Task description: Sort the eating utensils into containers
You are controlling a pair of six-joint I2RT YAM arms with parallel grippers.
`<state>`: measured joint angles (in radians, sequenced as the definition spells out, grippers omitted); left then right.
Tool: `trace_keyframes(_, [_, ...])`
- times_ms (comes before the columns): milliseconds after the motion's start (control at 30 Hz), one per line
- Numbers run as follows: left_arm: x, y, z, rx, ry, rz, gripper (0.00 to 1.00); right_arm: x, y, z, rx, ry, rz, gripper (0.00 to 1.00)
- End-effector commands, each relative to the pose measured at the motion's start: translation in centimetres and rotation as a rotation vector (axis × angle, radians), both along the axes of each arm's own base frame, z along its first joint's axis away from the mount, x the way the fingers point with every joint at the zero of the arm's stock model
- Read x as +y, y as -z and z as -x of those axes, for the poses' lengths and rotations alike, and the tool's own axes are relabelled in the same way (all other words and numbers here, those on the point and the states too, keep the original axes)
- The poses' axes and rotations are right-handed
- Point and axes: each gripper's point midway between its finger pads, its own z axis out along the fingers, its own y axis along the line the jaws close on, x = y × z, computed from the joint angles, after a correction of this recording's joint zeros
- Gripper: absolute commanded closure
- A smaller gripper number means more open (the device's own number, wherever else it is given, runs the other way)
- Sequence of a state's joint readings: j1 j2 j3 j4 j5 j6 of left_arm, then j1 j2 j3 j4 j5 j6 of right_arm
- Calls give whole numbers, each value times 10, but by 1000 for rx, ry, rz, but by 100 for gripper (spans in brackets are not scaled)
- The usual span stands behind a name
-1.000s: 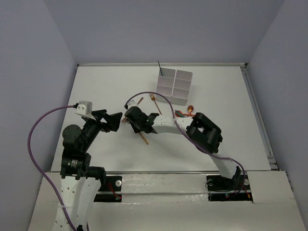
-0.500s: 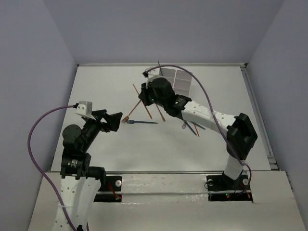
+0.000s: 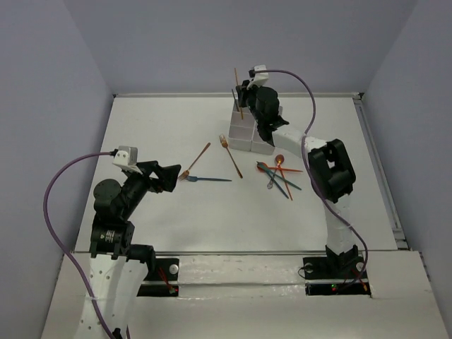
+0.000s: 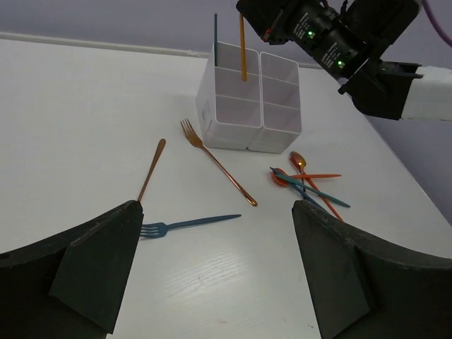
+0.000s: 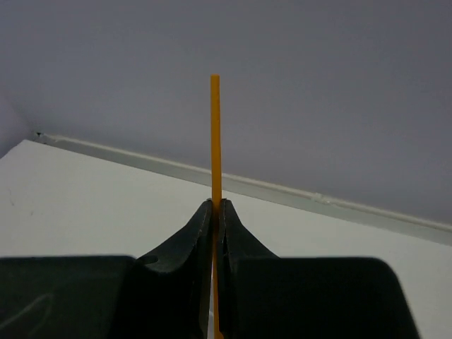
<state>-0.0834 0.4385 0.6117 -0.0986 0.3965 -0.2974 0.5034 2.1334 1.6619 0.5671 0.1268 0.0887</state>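
The left gripper (image 3: 173, 176) hovers high over the table (image 3: 141, 134), jaws spread wide and empty. Just in front of it lie an orange-brown utensil (image 4: 151, 169) and a teal fork (image 4: 187, 224), their near ends close together. An orange fork (image 4: 215, 161) lies further right, tines towards the white six-compartment container (image 4: 247, 113). A teal utensil (image 4: 215, 32) stands upright in the container's far left corner. Above that left column the right gripper (image 5: 215, 212) has its jaws pinched tight on an upright orange utensil (image 5: 215, 134), lower end dipping in; which compartment is unclear. A crossed heap of orange and teal utensils (image 4: 307, 185) lies to the right.
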Motion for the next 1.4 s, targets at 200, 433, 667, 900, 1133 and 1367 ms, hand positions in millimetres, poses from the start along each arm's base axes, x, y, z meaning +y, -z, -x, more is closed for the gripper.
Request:
trace_keyframes(200, [-4, -11, -4, -28, 25, -1, 1, -26, -55, -44, -316, 89, -23, 93])
trace_keyframes(433, [-3, -10, -5, -24, 20, -1, 1, -29, -65, -44, -353, 104, -50, 93])
trace_keyframes(667, [-3, -9, -6, -18, 20, -2, 1, -30, -40, -50, -354, 124, -24, 93])
trace_keyframes(900, [-2, -9, -7, -19, 16, -1, 1, -31, -16, -42, -353, 112, 1, 93])
trace_keyframes(1133, [-2, -9, -7, -21, 14, -1, 1, -37, -16, -25, -375, 101, -11, 92])
trace_keyframes(1367, [1, -14, -6, -38, 5, 0, 1, -37, -49, 13, -398, 61, -32, 57])
